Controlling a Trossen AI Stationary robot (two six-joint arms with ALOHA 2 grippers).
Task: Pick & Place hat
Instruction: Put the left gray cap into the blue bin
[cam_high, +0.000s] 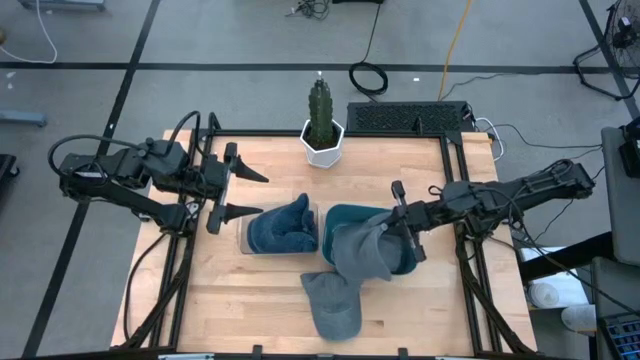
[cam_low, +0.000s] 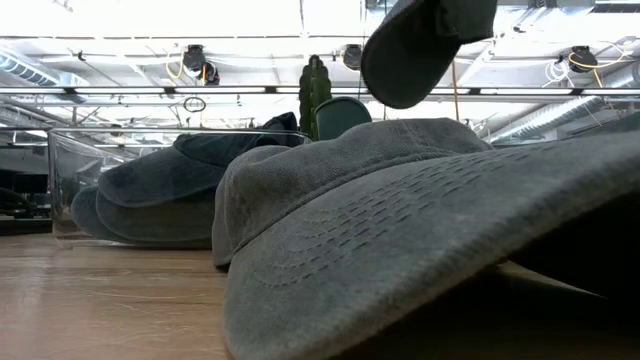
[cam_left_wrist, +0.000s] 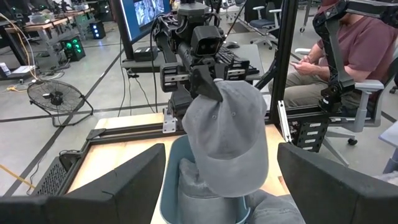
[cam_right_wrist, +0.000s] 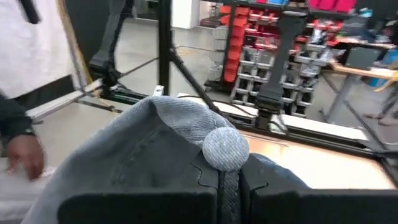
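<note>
The right hand (cam_high: 390, 226) pinches a grey cap (cam_high: 360, 250) by its crown, dangling it above the teal bin (cam_high: 345, 218) directly below. The left hand (cam_high: 243, 193), fingers spread, hovers beside a clear container (cam_high: 245, 232) of dark blue hats (cam_high: 283, 228) on the worktop (cam_high: 270, 300).

The wooden desk (cam_high: 260, 290) stands on a grey floor (cam_high: 200, 40) crossed by dark lines, with loose cables (cam_high: 368, 76) lying behind it. Beyond the desk a floor fan (cam_left_wrist: 56, 99) sits on the ground near a lit monitor (cam_left_wrist: 142, 15). A person in a reddish shirt (cam_left_wrist: 367, 43) sits on a chair off to one side. Red storage bins (cam_right_wrist: 249, 37) fill a rack, and ceiling lights (cam_low: 150, 20) glare brightly overhead
</note>
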